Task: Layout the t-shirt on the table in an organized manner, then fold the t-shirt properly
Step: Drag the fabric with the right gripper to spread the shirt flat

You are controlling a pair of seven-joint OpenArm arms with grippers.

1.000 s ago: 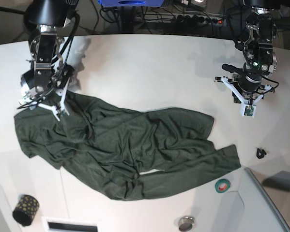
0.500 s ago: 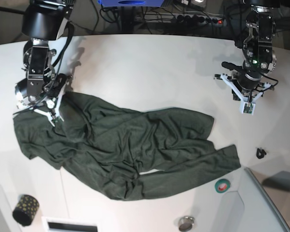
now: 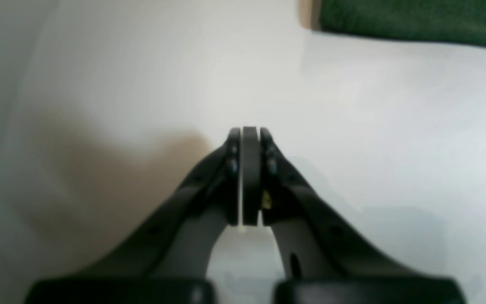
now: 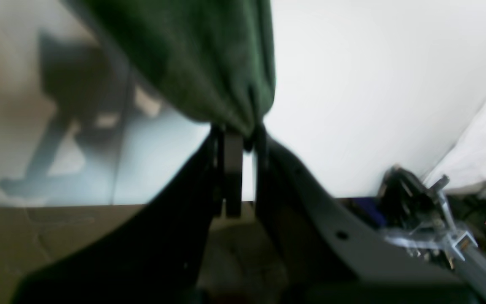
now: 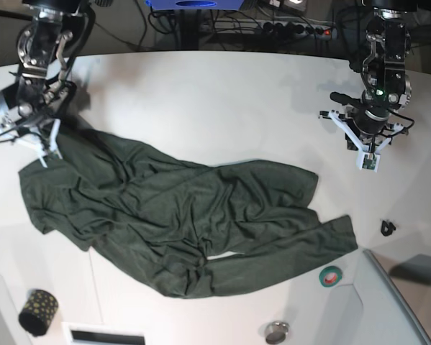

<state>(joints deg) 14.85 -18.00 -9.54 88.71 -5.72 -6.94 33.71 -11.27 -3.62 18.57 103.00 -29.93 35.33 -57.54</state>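
The big smooth white desk (image 5: 222,100) has a curved far edge and fills most of the base view. On it lies the dark green t-shirt (image 5: 179,215) of thin soft knit cloth. It is spread wide but full of wrinkles and folds, and a long sleeve reaches out toward the right side of the base view. The shirt sits on the left and middle part of the desk.

The right arm's black fingers (image 4: 238,139) are pinching a bunched edge of the green cloth at the shirt's far left corner. The cloth hangs from them in a soft gathered fold. In the base view this arm (image 5: 32,108) is at the upper left.

The left arm's black fingers (image 3: 250,139) are pressed flat together with nothing between them. They hang over bare white desk, well apart from the shirt, at the upper right of the base view (image 5: 370,154).

Near the desk's front edge sit a small green ring of tape (image 5: 331,274), a round metal knob (image 5: 276,332), a black roll with yellow dots (image 5: 38,311) and a tiny black clip (image 5: 387,228).
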